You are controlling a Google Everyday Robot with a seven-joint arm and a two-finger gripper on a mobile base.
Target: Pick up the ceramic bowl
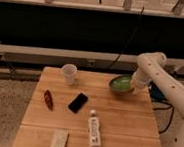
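The ceramic bowl [119, 84] is round and green with a glossy lighter green inside. It sits at the far right of the wooden table [125, 122], tilted so that its inside faces the camera, and its right rim is lifted. My gripper [133, 85] comes down from the white arm [158, 76] and is shut on the bowl's right rim. The fingertips are partly hidden behind the bowl.
A white cup [69, 73] stands at the far left of the table. A black phone [78, 102], a red object [48, 99], a white bottle [94, 131] and a pale block [59, 141] lie nearer the front. A dark wall with a rail runs behind.
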